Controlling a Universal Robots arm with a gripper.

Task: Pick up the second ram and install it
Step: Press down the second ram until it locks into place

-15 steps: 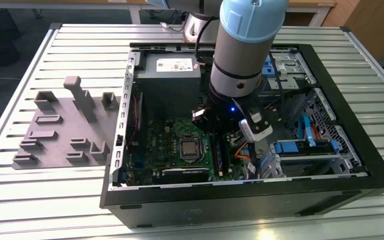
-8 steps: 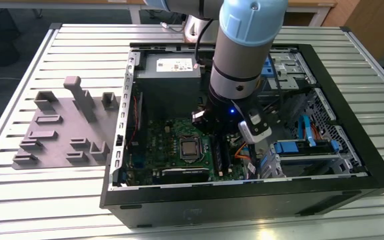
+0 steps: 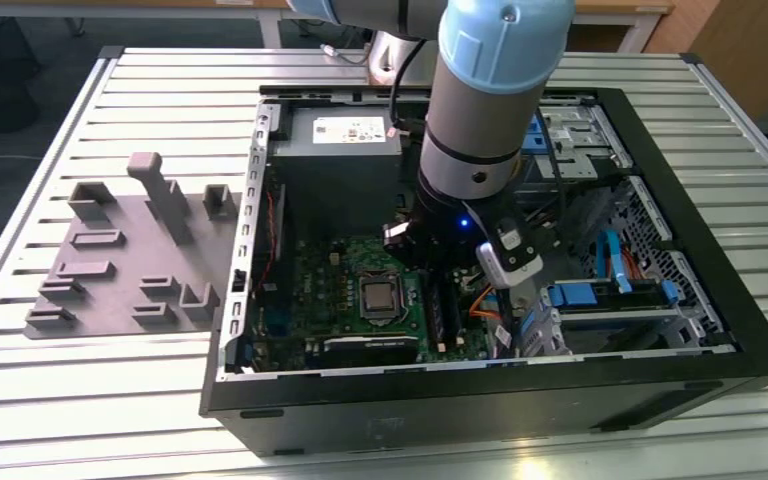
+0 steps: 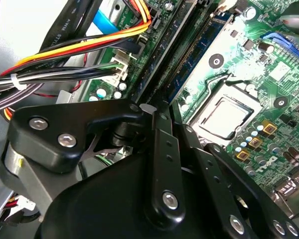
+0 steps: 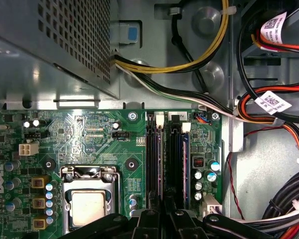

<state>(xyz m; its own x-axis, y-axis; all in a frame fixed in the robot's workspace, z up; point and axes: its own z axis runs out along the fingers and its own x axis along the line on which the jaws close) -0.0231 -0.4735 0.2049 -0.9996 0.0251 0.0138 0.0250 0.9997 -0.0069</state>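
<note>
Black linkage fingers of the gripper (image 5: pixel 164 216) reach down inside the open black computer case (image 3: pixel 704 330), over the memory slots of the large green motherboard (image 5: pixel 89 134). They look drawn nearly together, though I cannot tell for certain whether they pinch anything. The second ram, a slim blue-green stick (image 5: pixel 175 164), stands on edge in the slots beside the square silver processor (image 5: pixel 87 209), just under the fingertips. I judge the seating step to be in hand. Pushing it home would call for a straight, even press along the slot, clear of the bundled cables (image 5: pixel 284 199) nearby. On the slatted table, the grey plastic tray (image 3: pixel 117 260) sits well apart.
</note>
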